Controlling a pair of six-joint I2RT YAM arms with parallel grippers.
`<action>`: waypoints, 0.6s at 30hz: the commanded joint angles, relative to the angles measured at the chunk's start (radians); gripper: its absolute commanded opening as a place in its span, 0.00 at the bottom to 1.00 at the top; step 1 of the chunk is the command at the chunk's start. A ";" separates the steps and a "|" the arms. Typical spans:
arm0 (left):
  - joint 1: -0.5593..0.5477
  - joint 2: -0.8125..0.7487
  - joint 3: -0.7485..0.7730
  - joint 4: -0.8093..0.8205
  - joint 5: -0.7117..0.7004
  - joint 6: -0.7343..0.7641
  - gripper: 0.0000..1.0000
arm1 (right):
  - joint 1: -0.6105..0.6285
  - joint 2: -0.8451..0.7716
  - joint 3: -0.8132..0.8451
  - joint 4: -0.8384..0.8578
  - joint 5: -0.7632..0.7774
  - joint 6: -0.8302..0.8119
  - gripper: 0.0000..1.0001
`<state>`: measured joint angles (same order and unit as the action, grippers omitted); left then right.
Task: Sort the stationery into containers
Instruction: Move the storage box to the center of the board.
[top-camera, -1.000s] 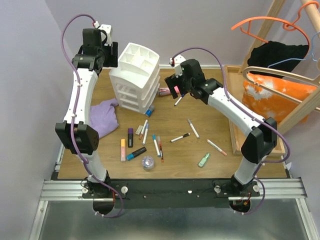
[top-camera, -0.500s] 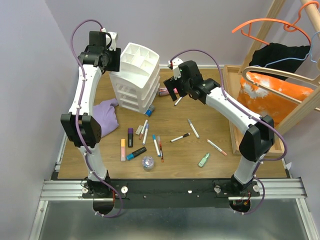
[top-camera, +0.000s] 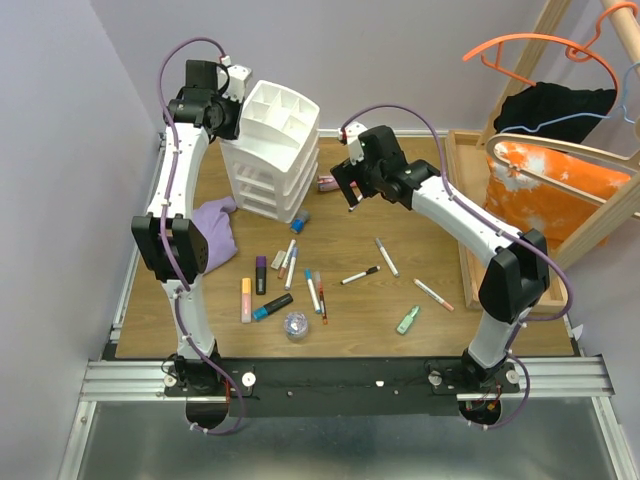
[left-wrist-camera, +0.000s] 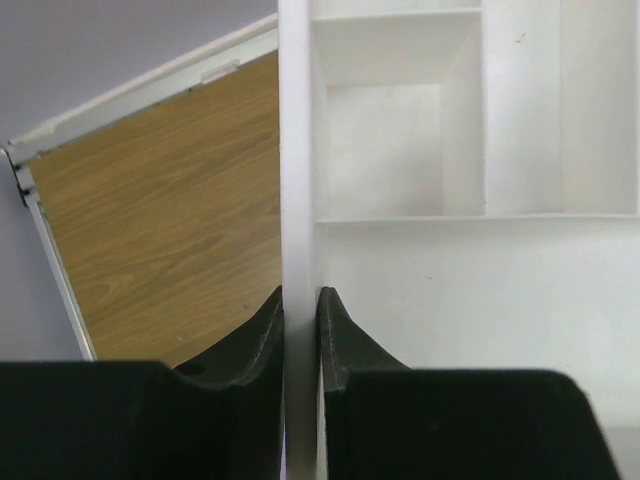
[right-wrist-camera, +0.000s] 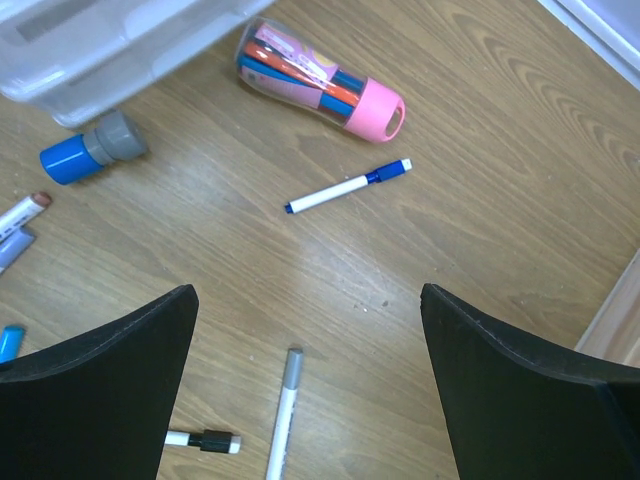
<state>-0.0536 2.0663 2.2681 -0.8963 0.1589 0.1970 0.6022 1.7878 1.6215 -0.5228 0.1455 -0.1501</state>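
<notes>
I am pinching my left tool (left-wrist-camera: 300, 305) narrow on the rim wall of the white organiser (left-wrist-camera: 296, 150), near the far left corner of the surface (left-wrist-camera: 150, 220). My right tool (right-wrist-camera: 308, 295) is hovering wide open over a blue-capped pen (right-wrist-camera: 345, 187).

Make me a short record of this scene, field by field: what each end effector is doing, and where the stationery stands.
Left end effector: closed on the outer wall of the white organiser, one finger on each side
Right end effector: open, empty, above the table
Right wrist view: white pen with blue cap lying flat; pink-capped tube of pens on its side by the organiser's base
Compartments in left wrist view: empty
Sorting: not yet done; loose pens lie on the table
</notes>
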 joint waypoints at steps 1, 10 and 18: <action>0.017 -0.006 -0.027 0.132 0.094 0.289 0.13 | -0.027 -0.004 -0.018 -0.013 -0.004 -0.017 1.00; 0.086 0.095 0.088 0.116 0.306 0.627 0.18 | -0.051 0.030 -0.008 -0.031 -0.041 -0.029 1.00; 0.132 0.192 0.125 0.244 0.373 0.702 0.40 | -0.071 0.059 0.011 -0.060 -0.099 -0.037 1.00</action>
<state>0.0486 2.1937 2.3882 -0.8291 0.5217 0.7048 0.5457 1.8118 1.6142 -0.5331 0.1017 -0.1757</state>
